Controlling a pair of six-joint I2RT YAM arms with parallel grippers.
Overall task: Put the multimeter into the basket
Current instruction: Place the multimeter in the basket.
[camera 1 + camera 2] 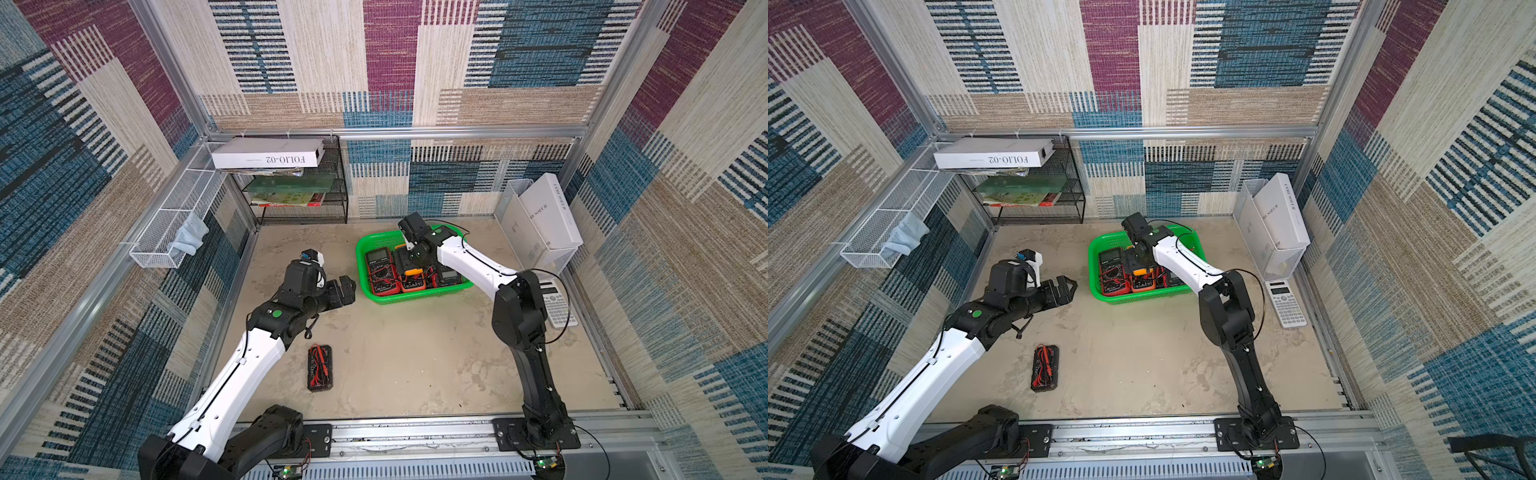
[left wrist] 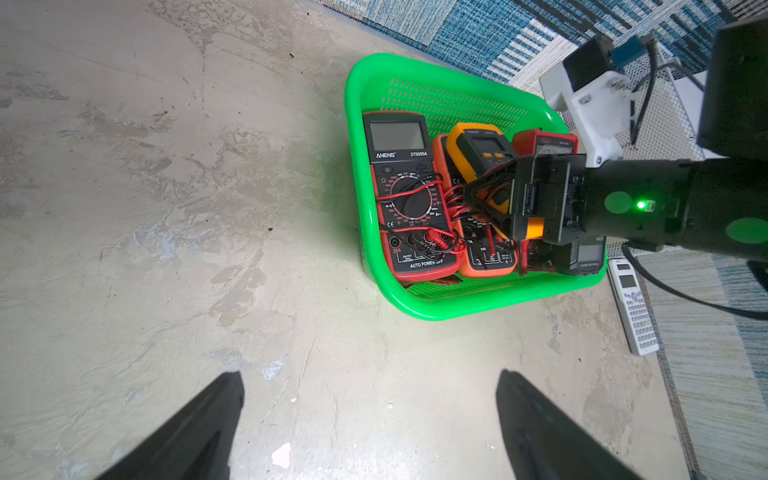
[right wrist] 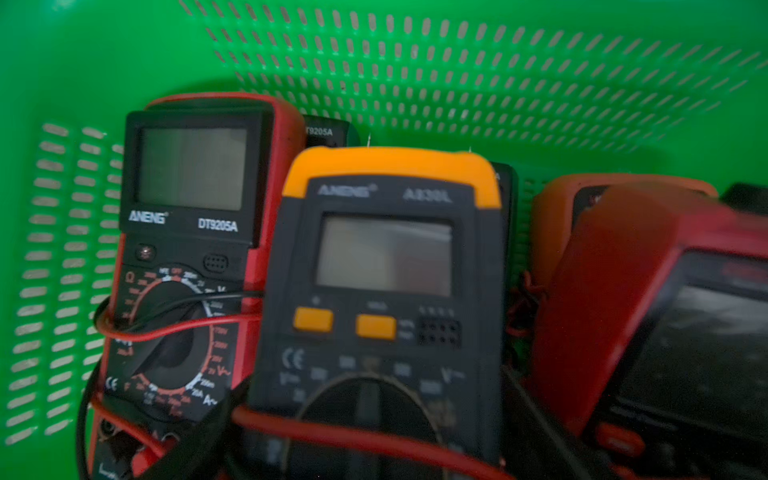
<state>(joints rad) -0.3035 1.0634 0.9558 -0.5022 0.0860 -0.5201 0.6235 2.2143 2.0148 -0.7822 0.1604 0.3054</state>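
Note:
The bright green basket stands at the back middle of the table and holds several multimeters. A yellow-and-grey multimeter lies on top of the others, beside a red one. My right gripper reaches down into the basket, jaws wide, one finger on each side of the yellow multimeter. My left gripper hovers open and empty left of the basket. A black multimeter, wrapped in red leads, lies on the table.
A black mesh shelf rack with books and a white box on top stands at the back left. A white wire mesh basket hangs on the left wall. At the right are a white file holder and a calculator.

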